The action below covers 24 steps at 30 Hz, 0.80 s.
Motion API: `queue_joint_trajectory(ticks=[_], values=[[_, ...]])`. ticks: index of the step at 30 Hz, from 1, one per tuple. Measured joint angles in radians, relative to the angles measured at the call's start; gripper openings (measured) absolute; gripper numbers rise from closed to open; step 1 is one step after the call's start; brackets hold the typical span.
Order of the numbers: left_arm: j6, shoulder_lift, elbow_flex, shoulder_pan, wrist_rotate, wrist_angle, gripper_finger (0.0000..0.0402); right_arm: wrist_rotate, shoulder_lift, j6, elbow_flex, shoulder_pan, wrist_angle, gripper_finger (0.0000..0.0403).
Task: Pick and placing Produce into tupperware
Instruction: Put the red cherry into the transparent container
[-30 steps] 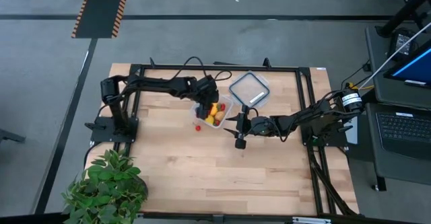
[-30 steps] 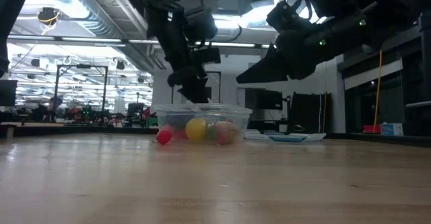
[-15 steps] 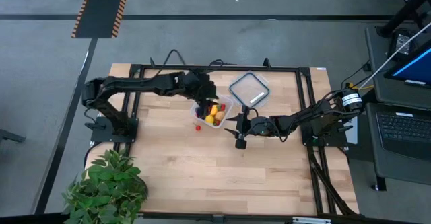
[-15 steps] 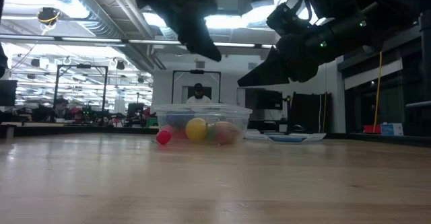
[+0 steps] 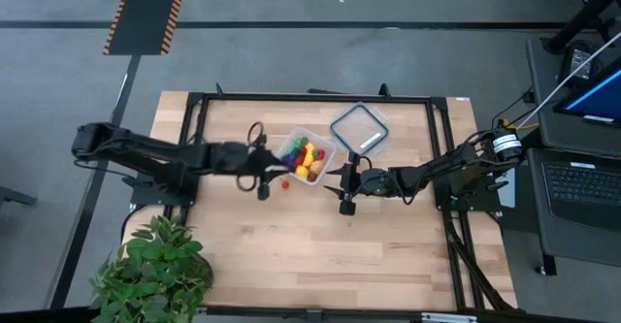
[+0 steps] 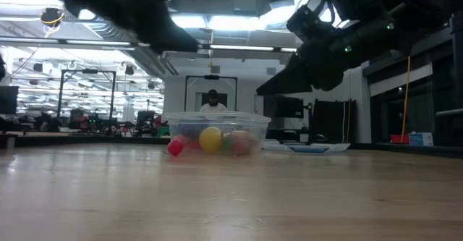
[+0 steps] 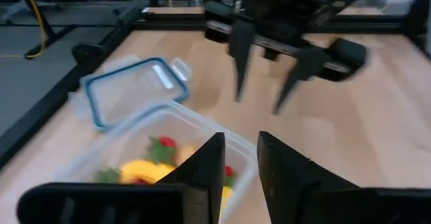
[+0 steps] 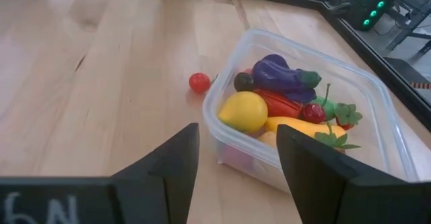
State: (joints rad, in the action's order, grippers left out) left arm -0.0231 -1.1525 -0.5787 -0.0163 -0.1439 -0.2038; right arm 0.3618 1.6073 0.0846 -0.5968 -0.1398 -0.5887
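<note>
Clear tub (image 8: pixel 306 116) on the tabletop (image 5: pixel 310 236) holds most produce (image 8: pixel 283 99); one red ball (image 8: pixel 199 83) lies just outside. Left pincer (image 5: pixel 262 179) hangs beside it, fingers nearly together, empty, likely for that ball. Right pincer (image 5: pixel 344 182) waits released.

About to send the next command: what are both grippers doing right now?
Left gripper: jaws slightly apart, holding nothing, beside the clear square plastic tub.
Right gripper: jaws open, empty, on the tub's other side.
</note>
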Motion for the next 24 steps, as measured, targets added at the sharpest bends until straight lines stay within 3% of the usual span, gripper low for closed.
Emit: queue_joint_trajectory(ticks=[7, 16, 24], values=[[-0.171, 0.084, 0.158, 0.196, -0.191, -0.083, 0.0069, 0.000, 0.000, -0.012, 0.000, 0.000, 0.003, 0.0200], [-0.400, -0.005, 0.213, 0.494, -0.588, -0.116, 0.0057, 0.000, 0.000, -0.054, 0.000, 0.000, 0.003, 0.0200], [-0.523, -0.111, 0.213, 0.554, -0.592, -0.165, 0.0046, 0.000, 0.000, -0.082, 0.000, 0.000, 0.003, 0.0200]])
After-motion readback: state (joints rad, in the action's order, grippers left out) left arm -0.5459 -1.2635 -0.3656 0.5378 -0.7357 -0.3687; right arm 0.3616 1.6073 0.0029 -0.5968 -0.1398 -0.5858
